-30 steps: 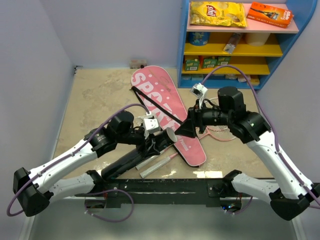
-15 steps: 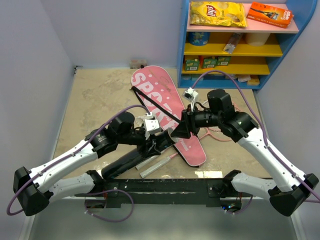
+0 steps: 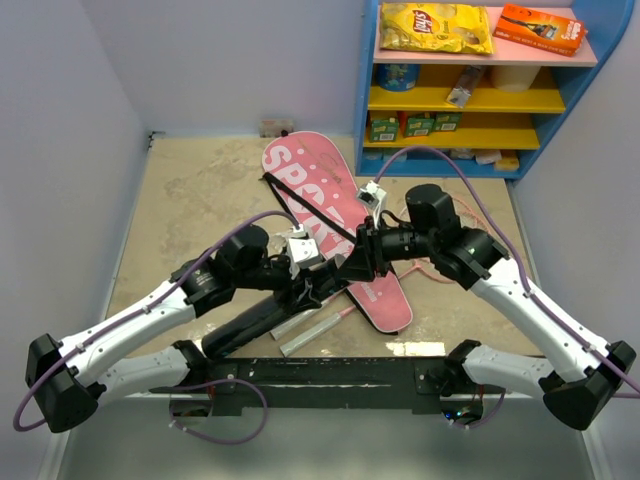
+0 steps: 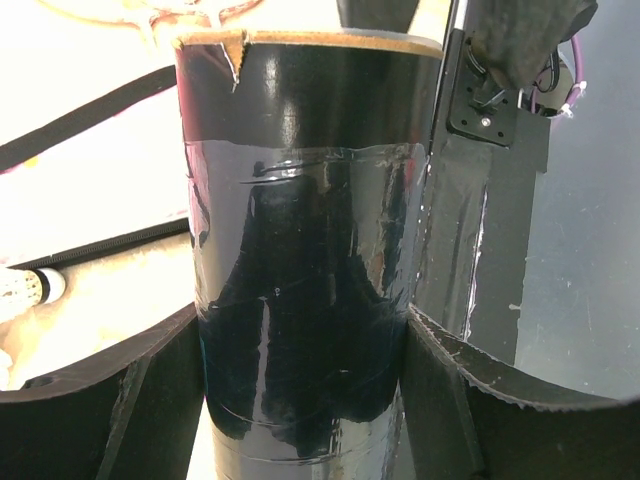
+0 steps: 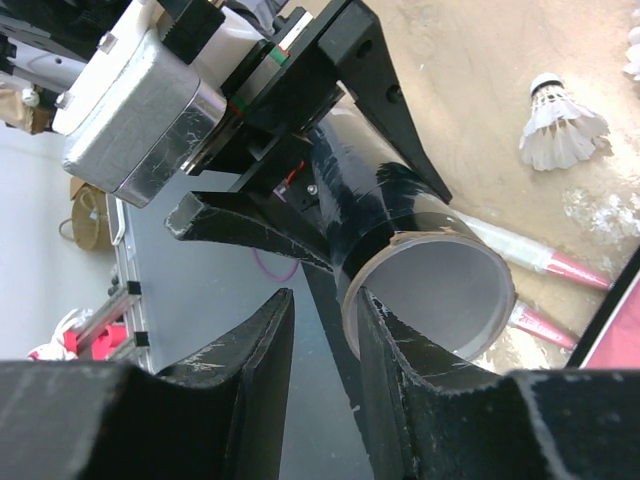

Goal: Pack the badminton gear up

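Observation:
My left gripper (image 3: 310, 285) is shut on a long black tube (image 3: 262, 322), which slants from near the arm bases up to its open mouth. In the left wrist view both fingers (image 4: 100, 400) press the sides of the glossy tube (image 4: 305, 260). My right gripper (image 5: 325, 300) is at the tube's mouth (image 5: 430, 290), jaws narrowed but apart, with nothing between them; one finger (image 5: 400, 370) lies against the rim. The pink bag (image 3: 320, 195) lettered SPORT lies behind. Two pale racket handles (image 3: 315, 328) lie beside the tube. A white shuttlecock (image 5: 560, 125) rests on the table.
A blue and yellow shelf unit (image 3: 470, 80) stands at the back right, with a yellow snack packet (image 3: 435, 27) and an orange box (image 3: 540, 27) on top. The bag's black strap (image 3: 310, 215) trails across it. Purple walls close in the left side and the back.
My right arm has swung left to the tube's open mouth and its jaws have narrowed. The left gripper and the tube have stayed put.

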